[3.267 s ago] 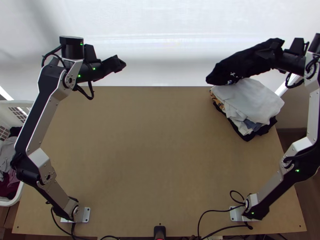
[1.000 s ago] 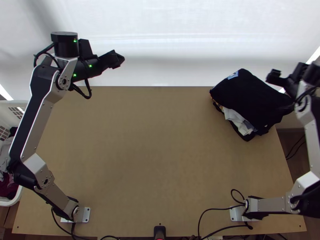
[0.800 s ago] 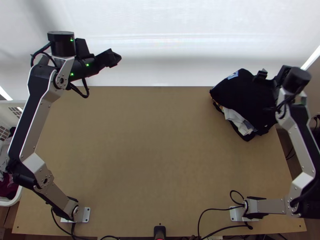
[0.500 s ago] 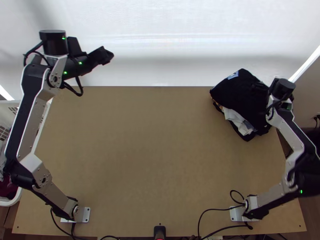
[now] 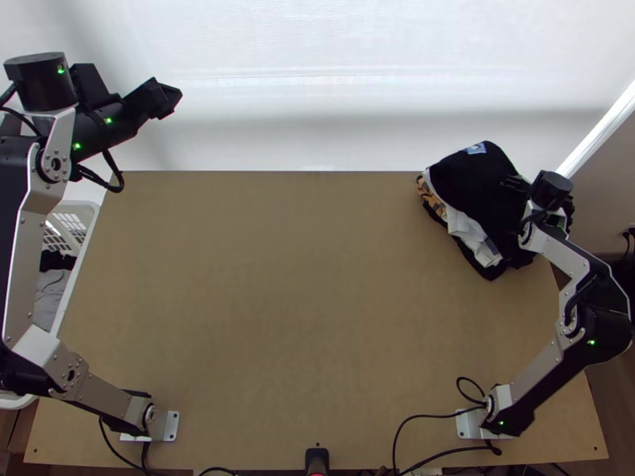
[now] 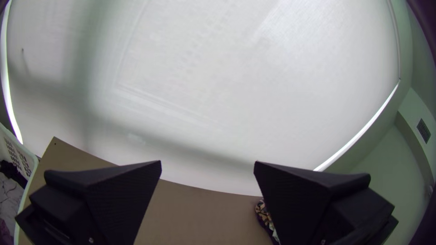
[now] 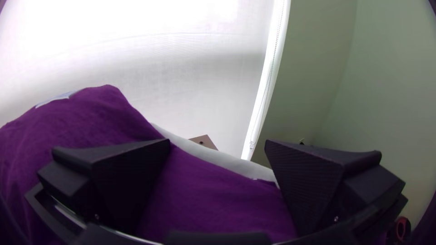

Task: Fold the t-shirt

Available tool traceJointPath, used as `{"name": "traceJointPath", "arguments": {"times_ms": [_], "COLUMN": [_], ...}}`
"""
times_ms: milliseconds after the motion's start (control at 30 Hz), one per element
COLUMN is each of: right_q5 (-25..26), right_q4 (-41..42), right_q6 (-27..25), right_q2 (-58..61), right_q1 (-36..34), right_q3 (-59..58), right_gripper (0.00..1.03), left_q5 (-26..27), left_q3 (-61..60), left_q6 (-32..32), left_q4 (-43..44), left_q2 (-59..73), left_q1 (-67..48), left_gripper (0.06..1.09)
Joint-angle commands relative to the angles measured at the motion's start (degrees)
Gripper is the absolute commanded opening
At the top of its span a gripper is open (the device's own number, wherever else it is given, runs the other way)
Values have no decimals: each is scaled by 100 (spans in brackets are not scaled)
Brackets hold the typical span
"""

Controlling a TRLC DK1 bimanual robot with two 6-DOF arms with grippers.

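A pale, backlit blind (image 5: 317, 79) stands behind the wooden surface (image 5: 302, 278) in the top view. The left hand (image 5: 168, 97) hangs in the air past the surface's far edge, in front of the blind, holding nothing. A white laundry basket (image 5: 75, 209) with dark and grey clothes inside lies nearer the bases than that hand, beside the surface. The right hand (image 5: 540, 190) is at the clothes pile, partly hidden by its own wrist. The black t-shirt (image 5: 472, 178) lies folded on top of the pile, under and beside this hand, with a blue-and-white patch (image 5: 476, 148) at its far end, away from the arm's base. Beneath it, on the side toward the middle of the surface, come a patterned orange-and-black garment (image 5: 430, 196), a white garment (image 5: 470, 232) and more black cloth (image 5: 486, 271).

In the left wrist view, the left hand is open, its two fingers wide apart with nothing between them. The basket is off beyond one finger; past the other, part of the patterned garment peeks out.

In the right wrist view, the right hand is open too, its fingers well apart. The t-shirt spreads below and in front of them, running across the gap unpinched, and a strip of white cloth (image 7: 213, 156) shows along its edge. A corner of the surface pokes out beyond the cloth.
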Motion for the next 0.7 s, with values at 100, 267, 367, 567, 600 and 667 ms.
{"name": "traceJointPath", "arguments": {"times_ms": [100,267,367,567,600,667], "right_q5": [125,169,169,178,178,187], "right_q4": [-202,-553,-975,-1257,-1239,-1204], "right_q6": [-21,-109,-109,-109,-100,-83], "right_q2": [-87,-992,-1335,-1150,-1045,-807], "right_q1": [-105,-123,27,642,730,897], "right_q3": [-224,294,795,1217,1226,1244], "right_gripper": [98,98,98,98,98,98], "left_q5": [-29,-38,-38,-38,-38,-38], "left_q3": [47,65,47,38,38,38], "left_q6": [43,69,113,184,184,219], "left_q4": [-5,39,39,22,22,13], "left_q2": [-272,-377,-457,-597,-624,-685], "left_q1": [8,60,95,218,236,262], "left_gripper": [105,105,105,105,105,105]}}
